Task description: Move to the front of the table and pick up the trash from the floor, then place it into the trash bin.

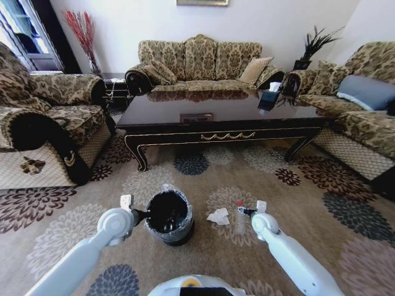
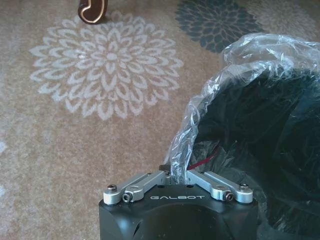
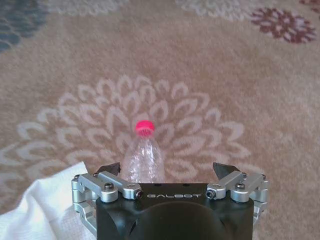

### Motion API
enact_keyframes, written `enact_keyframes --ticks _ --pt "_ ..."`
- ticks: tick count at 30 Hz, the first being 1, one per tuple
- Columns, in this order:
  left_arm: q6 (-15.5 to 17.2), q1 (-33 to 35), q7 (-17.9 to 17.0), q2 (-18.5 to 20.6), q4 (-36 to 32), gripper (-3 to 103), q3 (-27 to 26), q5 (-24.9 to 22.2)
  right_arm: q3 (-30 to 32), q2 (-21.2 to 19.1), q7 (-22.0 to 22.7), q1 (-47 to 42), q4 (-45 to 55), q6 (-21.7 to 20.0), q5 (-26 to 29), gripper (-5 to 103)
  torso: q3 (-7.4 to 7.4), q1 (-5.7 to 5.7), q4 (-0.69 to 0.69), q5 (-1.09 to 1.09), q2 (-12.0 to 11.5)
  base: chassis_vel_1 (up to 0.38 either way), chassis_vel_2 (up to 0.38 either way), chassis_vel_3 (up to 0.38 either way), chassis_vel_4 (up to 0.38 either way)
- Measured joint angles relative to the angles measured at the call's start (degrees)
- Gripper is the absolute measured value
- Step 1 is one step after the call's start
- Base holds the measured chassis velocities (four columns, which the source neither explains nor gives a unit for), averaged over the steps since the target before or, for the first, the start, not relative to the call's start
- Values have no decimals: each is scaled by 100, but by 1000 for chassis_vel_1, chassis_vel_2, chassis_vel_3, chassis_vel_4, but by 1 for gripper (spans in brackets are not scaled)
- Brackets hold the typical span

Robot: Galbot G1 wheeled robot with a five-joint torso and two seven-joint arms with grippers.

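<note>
The dark glossy surface stands ahead on the flowered carpet, sofas on three sides, open floor between it and the robot. The bin sits on that floor; the left tool is pressed together on its liner at the rim. The paper wad lies beside the bottle, which lies below the right tool's spread fingers.

head: high, fwd-down | wrists: close, floorward | shared: trash bin
</note>
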Motion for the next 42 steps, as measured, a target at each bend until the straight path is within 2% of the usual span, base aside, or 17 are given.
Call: enact_keyframes --ticks 11,20,23,28,29,32,37,38,39,41,42 --pt "0 183 -5 -56 -46 0 -113 11 -134 389 -269 216 -641 13 -94 100 0 0 0 0 0 0 0 0 0" --pt "0 202 -6 -24 -56 0 -170 14 -238 503 -364 264 -958 29 -211 100 0 0 0 1 0 0 0 0 0" --pt "0 204 -5 -19 -58 0 -171 12 -252 653 -430 324 -1241 47 -297 100 0 0 0 1 0 0 0 0 0" --pt "0 224 -4 -19 -62 0 -190 11 -270 642 -488 351 -1339 51 -312 101 0 0 0 0 0 0 0 0 0" --pt "0 226 -4 -19 -61 0 -194 12 -273 637 -494 357 -1361 51 -312 96 0 0 0 0 0 0 0 0 0" --pt "0 228 -4 -20 -61 0 -197 12 -273 635 -500 365 -1403 51 -313 91 0 0 0 0 0 0 0 0 0" --pt "0 234 0 -20 -61 0 -201 12 -269 612 -524 353 -1414 51 -324 70 0 0 0 0 0 0 0 0 0" --pt "0 234 1 -23 -62 0 -201 13 -268 609 -526 347 -1409 50 -327 70 0 0 0 0 0 0 0 0 0" --pt "0 232 2 -29 -61 0 -194 14 -261 599 -531 334 -1393 51 -334 59 0 0 0 1 0 0 0 0 0" --pt "0 228 2 -33 -60 0 -182 17 -255 592 -533 325 -1380 51 -339 59 0 0 0 0 0 0 0 0 0" --pt "0 225 2 -35 -61 0 -174 18 -251 588 -535 319 -1372 51 -342 54 0 0 0 0 0 0 0 0 0"
